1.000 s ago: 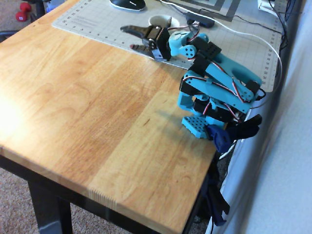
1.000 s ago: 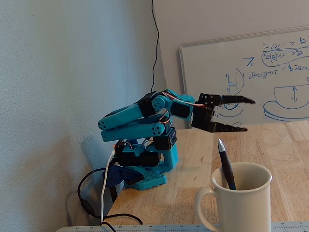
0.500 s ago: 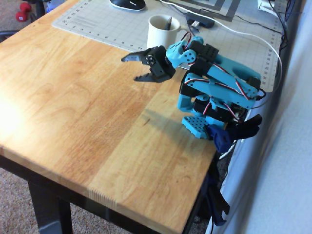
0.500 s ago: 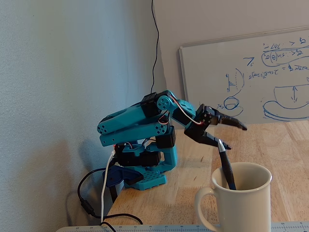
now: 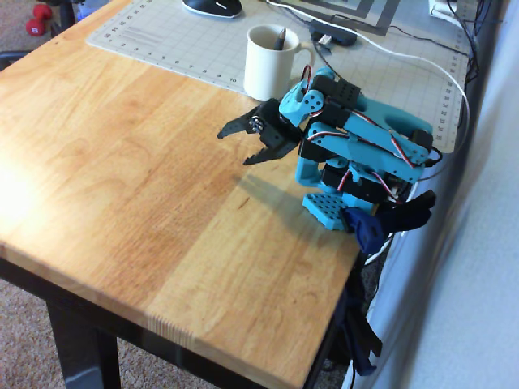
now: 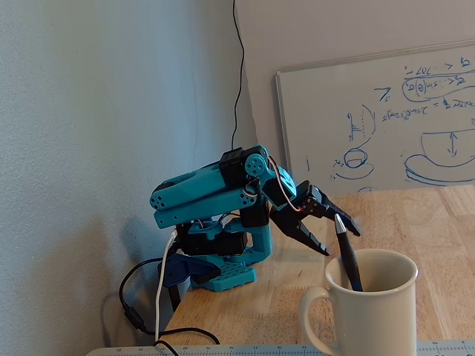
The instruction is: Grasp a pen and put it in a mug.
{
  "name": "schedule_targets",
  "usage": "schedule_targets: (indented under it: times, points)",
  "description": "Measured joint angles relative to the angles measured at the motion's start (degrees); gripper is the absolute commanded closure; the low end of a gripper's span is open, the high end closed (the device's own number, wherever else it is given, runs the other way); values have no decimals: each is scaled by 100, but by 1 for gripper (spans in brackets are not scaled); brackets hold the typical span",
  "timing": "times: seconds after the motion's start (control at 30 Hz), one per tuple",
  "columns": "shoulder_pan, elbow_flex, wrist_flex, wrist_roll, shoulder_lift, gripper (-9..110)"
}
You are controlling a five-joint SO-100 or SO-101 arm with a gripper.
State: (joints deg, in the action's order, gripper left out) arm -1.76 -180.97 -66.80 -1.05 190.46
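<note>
The white mug (image 5: 266, 66) stands on the cutting mat at the back of the table; in the fixed view it fills the lower right foreground (image 6: 371, 311). The dark pen (image 5: 281, 39) stands inside the mug, leaning on the rim, its silver tip up (image 6: 346, 252). My gripper (image 5: 243, 144) has black fingers, is open and empty, and hangs above the bare wood in front of the mug. In the fixed view the gripper (image 6: 338, 237) is behind the mug, clear of the pen. The teal arm is folded back over its base.
The grey cutting mat (image 5: 162, 40) covers the back of the wooden table (image 5: 122, 186). A mouse (image 5: 212, 6) and cables (image 5: 389, 49) lie at the back. The arm's base (image 5: 332, 209) is clamped at the right edge. A whiteboard (image 6: 386, 119) leans on the wall.
</note>
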Motion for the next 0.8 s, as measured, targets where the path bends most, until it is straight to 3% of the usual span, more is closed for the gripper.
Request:
schedule_targets:
  times: [0.2, 0.53, 0.8]
  points:
    - [0, 0, 26, 26, 0, 76]
    - [0, 0, 26, 70, 0, 92]
    - [0, 0, 26, 88, 0, 94]
